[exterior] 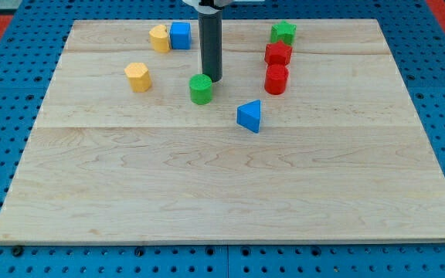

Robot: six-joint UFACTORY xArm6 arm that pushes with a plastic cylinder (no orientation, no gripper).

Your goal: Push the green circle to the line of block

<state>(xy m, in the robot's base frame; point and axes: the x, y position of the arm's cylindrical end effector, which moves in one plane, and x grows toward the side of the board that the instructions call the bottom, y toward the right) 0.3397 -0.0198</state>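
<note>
The green circle stands on the wooden board, left of centre in the upper half. My tip is just above and to the right of it, touching or nearly touching its upper right edge. At the view's upper right three blocks form a vertical line: a green star at the top, a red star below it, and a red cylinder at the bottom. The green circle lies about a hundred pixels left of the red cylinder.
A blue triangle sits below and right of the green circle. A yellow hexagon is to its left. A yellow block and a blue cube touch at the upper left. Blue perforated table surrounds the board.
</note>
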